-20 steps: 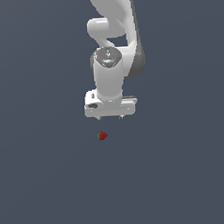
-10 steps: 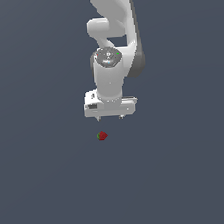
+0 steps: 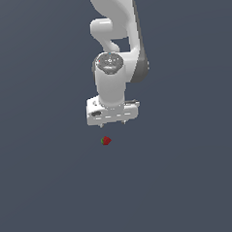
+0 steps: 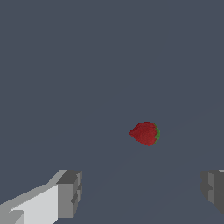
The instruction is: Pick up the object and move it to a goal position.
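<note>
My claw (image 3: 113, 122) is white with grey fingertips (image 4: 70, 194) — the pads a flat mid-grey. My arm (image 3: 113, 25) above it is white too, with a dark grey band at the joint. Ahead of the claw, the strawberry (image 4: 145, 133) is deep red with a green tip. The surface (image 3: 44, 190) is plain slate grey — no pattern.

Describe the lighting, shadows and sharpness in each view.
Exterior view: flat, even light on a plain grey ground, no clear shadow under the strawberry; soft shading and a pale highlight on the white arm; the gripper looks slightly soft, its fingers hard to make out. Wrist view: crisp, no glare; strawberry sharp, fingers shaded grey.
</note>
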You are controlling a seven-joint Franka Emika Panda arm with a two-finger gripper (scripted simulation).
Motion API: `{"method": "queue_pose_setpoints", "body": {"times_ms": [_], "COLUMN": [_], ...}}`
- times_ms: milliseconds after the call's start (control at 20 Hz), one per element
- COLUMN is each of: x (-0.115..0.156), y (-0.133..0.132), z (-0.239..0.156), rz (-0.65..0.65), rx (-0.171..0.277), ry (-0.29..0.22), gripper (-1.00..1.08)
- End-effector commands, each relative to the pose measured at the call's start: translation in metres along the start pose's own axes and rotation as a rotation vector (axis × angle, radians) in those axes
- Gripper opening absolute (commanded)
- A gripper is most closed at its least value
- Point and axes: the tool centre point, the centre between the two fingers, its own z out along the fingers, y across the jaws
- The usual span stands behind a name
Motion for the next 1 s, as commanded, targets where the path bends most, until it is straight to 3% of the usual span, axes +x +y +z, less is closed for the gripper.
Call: {"method": "queue_pose_setpoints", "body": {"times_ms": [0,950], "x": [0.0,0.004], "y": [0.002,0.025], "z": [0.004,0.045], "rz": [-0.042,-0.503], "rx": [0.0,0.001], "ry": [0.001,0.017], "gripper": [1.0,1.0]}}
